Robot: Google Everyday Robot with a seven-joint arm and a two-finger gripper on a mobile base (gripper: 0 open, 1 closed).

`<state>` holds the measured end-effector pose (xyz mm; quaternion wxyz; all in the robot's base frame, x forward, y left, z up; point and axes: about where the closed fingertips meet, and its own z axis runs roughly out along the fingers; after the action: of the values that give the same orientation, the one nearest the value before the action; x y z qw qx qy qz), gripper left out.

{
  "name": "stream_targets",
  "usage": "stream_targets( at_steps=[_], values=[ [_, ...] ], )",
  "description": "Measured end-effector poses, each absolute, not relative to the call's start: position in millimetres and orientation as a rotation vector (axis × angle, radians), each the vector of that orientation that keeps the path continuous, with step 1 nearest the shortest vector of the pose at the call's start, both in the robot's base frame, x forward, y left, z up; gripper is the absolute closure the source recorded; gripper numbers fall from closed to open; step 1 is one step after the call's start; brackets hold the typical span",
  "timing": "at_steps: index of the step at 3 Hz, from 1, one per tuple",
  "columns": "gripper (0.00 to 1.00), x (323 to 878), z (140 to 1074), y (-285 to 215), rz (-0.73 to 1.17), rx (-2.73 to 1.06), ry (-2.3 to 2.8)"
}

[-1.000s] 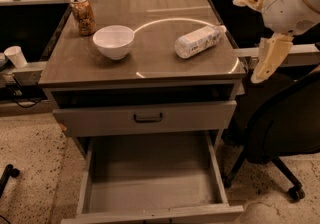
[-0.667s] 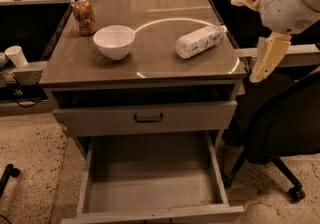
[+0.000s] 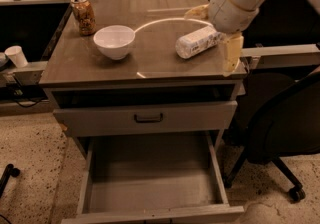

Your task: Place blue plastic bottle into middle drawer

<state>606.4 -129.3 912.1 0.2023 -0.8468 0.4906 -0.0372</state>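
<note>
The blue plastic bottle [image 3: 196, 42] lies on its side on the right part of the cabinet top. My gripper [image 3: 214, 33] comes in from the upper right and is open. One cream finger [image 3: 231, 53] hangs at the bottle's right end by the top's edge, and the other [image 3: 195, 13] is behind the bottle. The fingers stand on either side of the bottle's right end, and I cannot tell whether they touch it. The middle drawer [image 3: 150, 188] is pulled out low at the front, and its grey floor is bare.
A white bowl [image 3: 114, 41] and a brown patterned can [image 3: 84, 15] stand on the left of the cabinet top [image 3: 100, 63]. A shut drawer front with a black handle [image 3: 148, 117] is above the open drawer. A black office chair [image 3: 280, 133] stands at the right, and a white cup [image 3: 17, 56] at the left.
My gripper has moved left from beside the cabinet's right edge to over the bottle's right end. The bottle, bowl and can have not moved.
</note>
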Motion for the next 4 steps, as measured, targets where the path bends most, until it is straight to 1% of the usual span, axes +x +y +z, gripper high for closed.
stream_targets(
  at_steps=[1, 2, 3, 4],
  values=[
    [0.00, 643, 874, -101, -0.178, -2.533, 1.291],
    [0.00, 706, 851, -89, -0.246, -2.573, 1.336],
    [0.00, 710, 856, -89, -0.257, -2.560, 1.334],
    [0.00, 714, 842, -100, -0.221, -2.581, 1.385]
  ],
)
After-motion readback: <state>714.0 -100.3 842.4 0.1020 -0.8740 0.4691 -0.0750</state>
